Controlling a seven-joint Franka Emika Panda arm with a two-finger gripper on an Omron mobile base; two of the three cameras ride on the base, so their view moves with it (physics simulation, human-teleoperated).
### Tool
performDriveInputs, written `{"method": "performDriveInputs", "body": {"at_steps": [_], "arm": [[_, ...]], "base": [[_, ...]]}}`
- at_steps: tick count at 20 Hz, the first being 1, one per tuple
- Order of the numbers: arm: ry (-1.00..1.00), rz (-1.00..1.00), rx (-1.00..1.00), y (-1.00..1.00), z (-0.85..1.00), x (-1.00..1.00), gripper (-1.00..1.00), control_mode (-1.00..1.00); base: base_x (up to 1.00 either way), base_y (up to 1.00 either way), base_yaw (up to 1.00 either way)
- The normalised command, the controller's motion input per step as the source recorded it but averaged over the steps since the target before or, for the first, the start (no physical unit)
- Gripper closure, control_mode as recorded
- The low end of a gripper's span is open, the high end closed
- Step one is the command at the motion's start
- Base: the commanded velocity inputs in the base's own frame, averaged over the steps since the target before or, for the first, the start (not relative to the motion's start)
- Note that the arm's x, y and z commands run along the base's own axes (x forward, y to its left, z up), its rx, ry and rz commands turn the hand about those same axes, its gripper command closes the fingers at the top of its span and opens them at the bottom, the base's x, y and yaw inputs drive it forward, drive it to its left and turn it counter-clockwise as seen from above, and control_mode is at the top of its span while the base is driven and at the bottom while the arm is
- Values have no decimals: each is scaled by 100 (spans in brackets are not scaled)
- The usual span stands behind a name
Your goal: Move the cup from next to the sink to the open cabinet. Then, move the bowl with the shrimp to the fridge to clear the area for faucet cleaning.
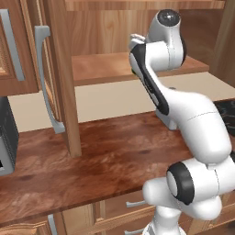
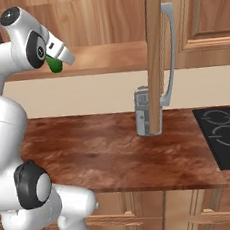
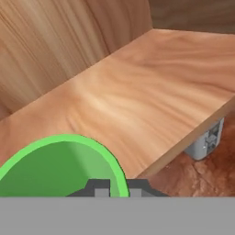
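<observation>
Claw (image 3: 113,187) grips upright cup (image 3: 55,167) over shelf (image 3: 151,92).

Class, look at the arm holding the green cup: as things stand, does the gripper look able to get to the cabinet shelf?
Probably yes. The gripper, shut on the cup, is at the shelf's front edge, and the cabinet door stands open.

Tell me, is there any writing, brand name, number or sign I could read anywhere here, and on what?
None: nothing readable anywhere.
The green cup, the wooden shelf and the counter carry no lettering.
The small grey appliance has faint panel marks, too blurred to read.
The cooktop shows ring outlines, no words.
</observation>
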Motion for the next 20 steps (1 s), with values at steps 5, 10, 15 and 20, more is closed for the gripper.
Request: {"method": "performDriveInputs", "body": {"at_steps": [5, 10, 15, 20], "arm": [[-12, 0, 0, -1, 27, -29, 100, -100], [-3, 0, 0, 0, 5, 19, 100, -100], [1, 0, 0, 0, -9, 68, 100, -100], [7, 0, -5, 0, -26, 64, 100, -100]], "base": [[0, 0, 0], [0, 0, 0], [0, 0, 0], [0, 0, 0]]}}
